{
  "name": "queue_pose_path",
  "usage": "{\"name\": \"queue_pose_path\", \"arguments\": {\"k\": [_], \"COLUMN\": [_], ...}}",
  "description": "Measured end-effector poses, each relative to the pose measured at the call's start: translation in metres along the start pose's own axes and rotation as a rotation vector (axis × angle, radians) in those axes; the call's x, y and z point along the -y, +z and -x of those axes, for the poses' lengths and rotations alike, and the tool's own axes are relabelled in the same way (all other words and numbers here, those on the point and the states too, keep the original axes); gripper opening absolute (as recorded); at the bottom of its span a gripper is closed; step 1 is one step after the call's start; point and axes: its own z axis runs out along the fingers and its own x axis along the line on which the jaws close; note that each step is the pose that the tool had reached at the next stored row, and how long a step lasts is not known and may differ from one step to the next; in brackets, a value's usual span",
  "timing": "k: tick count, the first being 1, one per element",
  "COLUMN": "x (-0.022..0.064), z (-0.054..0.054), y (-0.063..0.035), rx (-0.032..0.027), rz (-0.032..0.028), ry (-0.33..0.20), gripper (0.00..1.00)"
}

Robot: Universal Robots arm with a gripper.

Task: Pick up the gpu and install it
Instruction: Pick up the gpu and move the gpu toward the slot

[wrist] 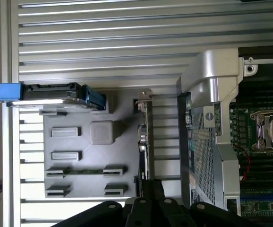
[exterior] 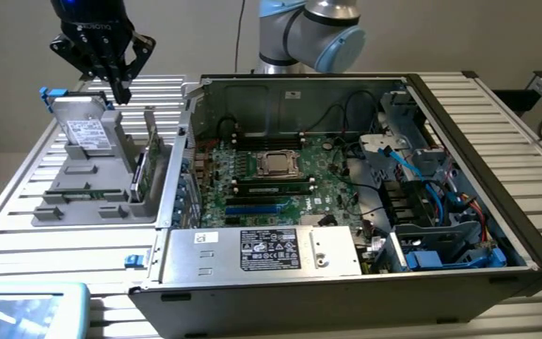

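Observation:
The gpu (exterior: pixel 145 161) stands on its edge in a grey holder tray (exterior: pixel 59 212) at the exterior view's left, beside the open computer case. In the wrist view the gpu (wrist: pixel 143 137) shows edge-on as a thin dark strip with a silvery bracket end. My gripper (exterior: pixel 121 92) hangs above the far end of the tray, between the hard drive and the gpu, its fingers pressed together and holding nothing. The wrist view has the gripper (wrist: pixel 151 188) shut, its tips lined up over one end of the card and apart from it.
A silver hard drive (exterior: pixel 87 133) with a white label and blue tab stands in the same tray. A memory stick (wrist: pixel 84 171) lies in a tray slot. The open case (exterior: pixel 497 212) holds the motherboard (exterior: pixel 271 176) and a power supply (exterior: pixel 271 251).

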Motion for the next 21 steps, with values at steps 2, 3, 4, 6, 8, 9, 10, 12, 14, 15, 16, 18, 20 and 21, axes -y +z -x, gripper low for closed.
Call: {"name": "queue_pose_path", "arguments": {"k": [2,3,4,6,8,9,10,12,14,15,16,18,20,21], "x": [0.0000,0.0000,0.0000,0.0000,0.0000,0.0000,0.0000,0.0003,0.0004,0.0006,0.0007,0.0014,0.0050,0.0064], "z": [0.000,0.000,0.000,0.000,0.000,0.000,-0.001,-0.004,-0.005,-0.007,-0.008,-0.010,-0.010,-0.010], "y": [0.0000,0.0000,0.0000,0.0000,0.0000,0.0001,0.0003,0.0016,0.0037,0.0049,0.0057,0.0071,0.0101,0.0118], "rx": [0.0000,0.0000,0.0000,0.0000,0.0000,0.0001,0.0000,0.0004,0.0009,0.0010,0.0011,0.0015,0.0004,0.0004], "rz": [0.0000,0.0000,0.0000,0.0000,0.0000,0.0000,0.0001,0.0003,0.0008,0.0008,0.0008,0.0011,0.0019,0.0020], "ry": [0.000,0.000,0.000,0.000,0.000,0.000,0.000,0.007,0.025,0.030,0.032,0.034,0.034,0.034], "gripper": [0.13,0.19,0.25,0.31,0.37,0.43,0.49,0.49,0.49,0.49,0.49,0.49,0.49,0.49]}}
